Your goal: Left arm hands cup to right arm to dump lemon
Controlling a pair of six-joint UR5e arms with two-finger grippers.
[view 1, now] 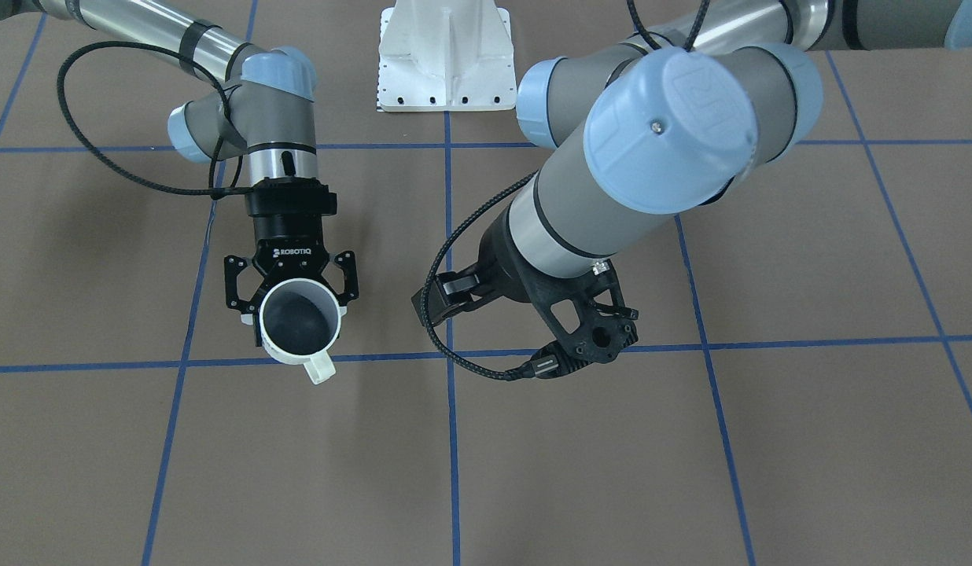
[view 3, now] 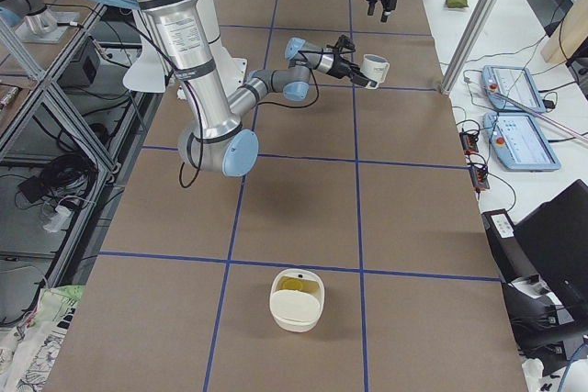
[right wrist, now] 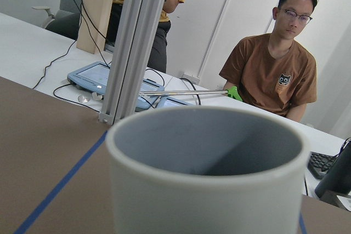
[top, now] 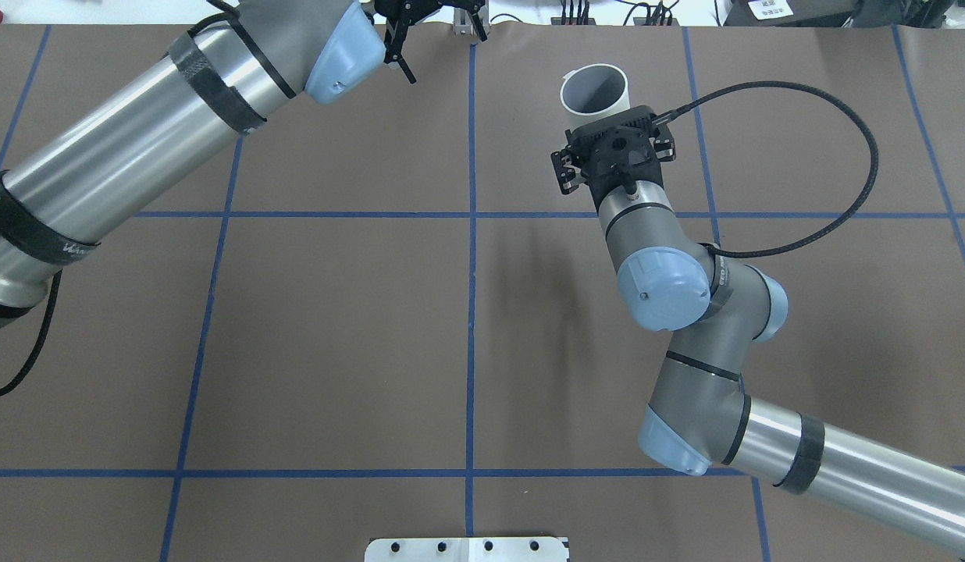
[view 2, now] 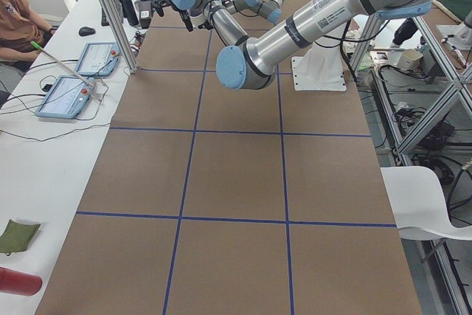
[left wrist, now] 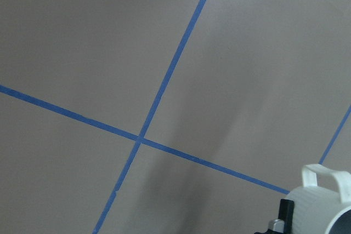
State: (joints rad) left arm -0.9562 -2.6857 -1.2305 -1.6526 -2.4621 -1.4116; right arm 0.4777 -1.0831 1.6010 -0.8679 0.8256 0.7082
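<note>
Off-white smooth cylindrical cup (view 1: 299, 324), grey inside, in right end effector (view 1: 296, 306)

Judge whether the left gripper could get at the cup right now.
Probably yes: the left gripper is open, nothing lies between it and the cup, whose handle side is free, though the right gripper clamps its body.

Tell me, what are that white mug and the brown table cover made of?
The cup: matte off-white outside, grey inside, with a thick rounded rim and no gloss. It is probably plastic or unglazed ceramic, I cannot tell which. The table cover: a flat, dull brown sheet with no shine, likely paper or a thin mat, marked with blue tape lines.
</note>
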